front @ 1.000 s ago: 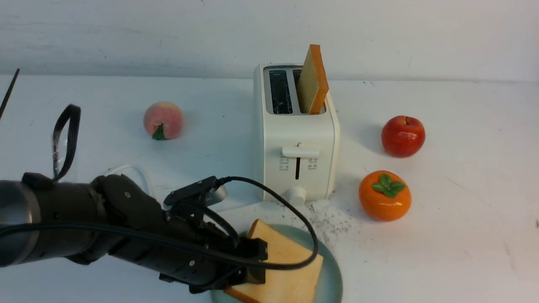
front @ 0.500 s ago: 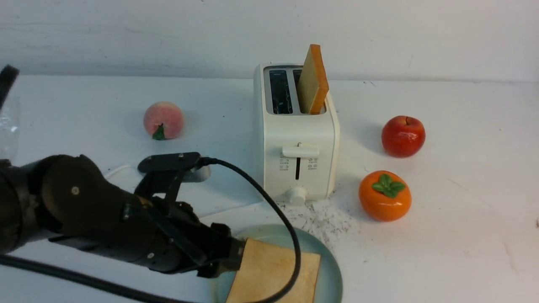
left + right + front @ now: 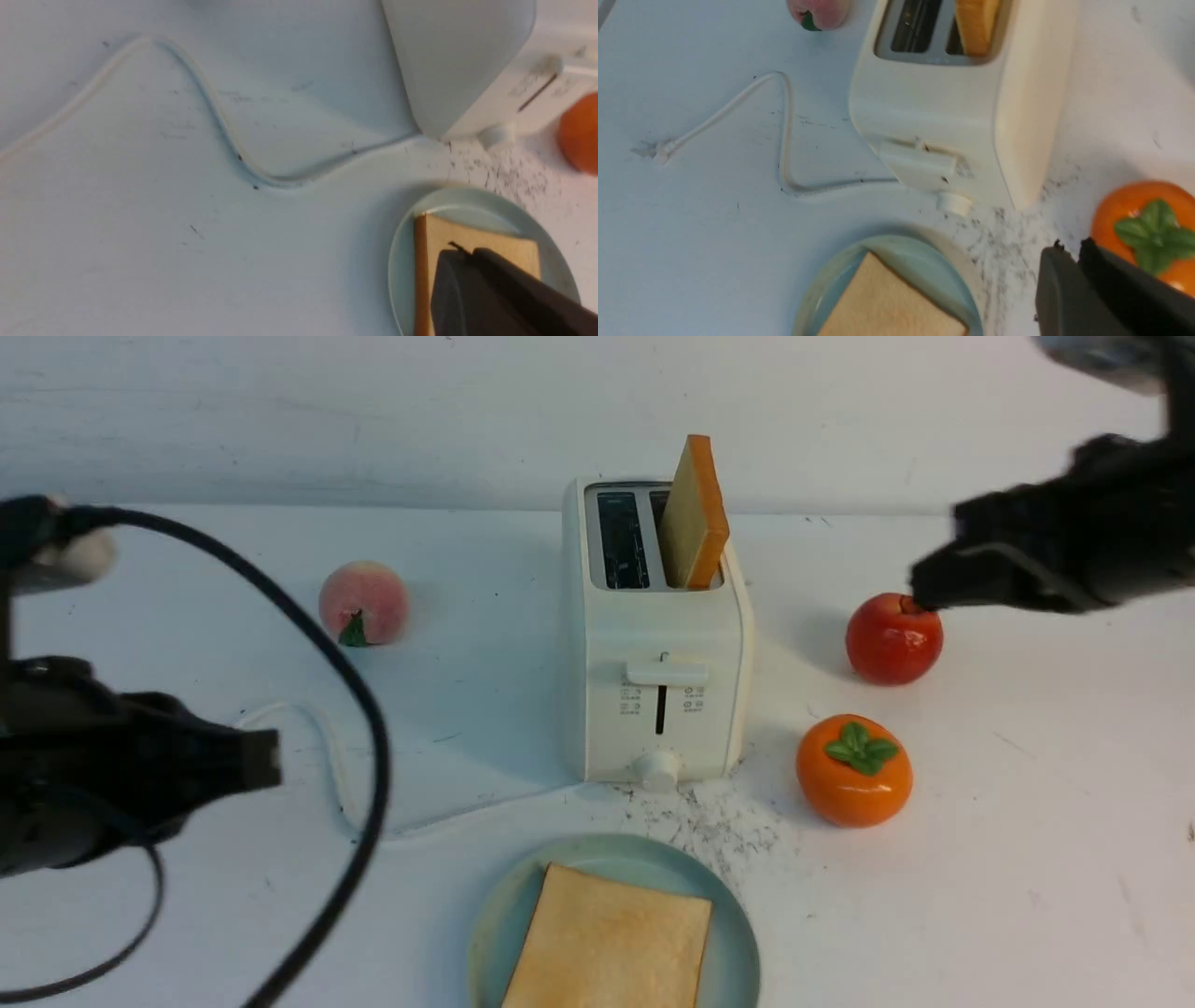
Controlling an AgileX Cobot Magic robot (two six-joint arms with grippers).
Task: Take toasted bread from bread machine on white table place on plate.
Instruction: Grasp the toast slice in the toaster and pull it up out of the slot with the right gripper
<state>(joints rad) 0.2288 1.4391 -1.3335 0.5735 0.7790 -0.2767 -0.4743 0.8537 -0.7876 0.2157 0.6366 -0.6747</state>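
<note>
The bread machine [image 3: 658,663] stands on the white table [image 3: 1027,821]. One slice of toasted bread [image 3: 695,513] leans upright in its right slot; the left slot is empty. A second slice [image 3: 611,943] lies flat on the mint-green plate [image 3: 490,915] in front of the machine. My left gripper [image 3: 266,761] hangs shut and empty at the left, well clear of the plate. In the left wrist view its fingertips [image 3: 460,249] show above the slice [image 3: 430,238]. My right gripper [image 3: 920,593] hovers high at the right above the apple, fingers together, empty [image 3: 1069,247].
A peach [image 3: 362,602] sits left of the machine. A red apple [image 3: 893,637] and an orange persimmon [image 3: 853,770] sit to its right. The white cord [image 3: 327,756] snakes across the table on the left. Black scratch marks [image 3: 719,817] lie in front of the machine.
My left gripper let go of the slice, which now lies flat on the plate, then drew back to the left and shut. My right arm has come into view at the upper right.
</note>
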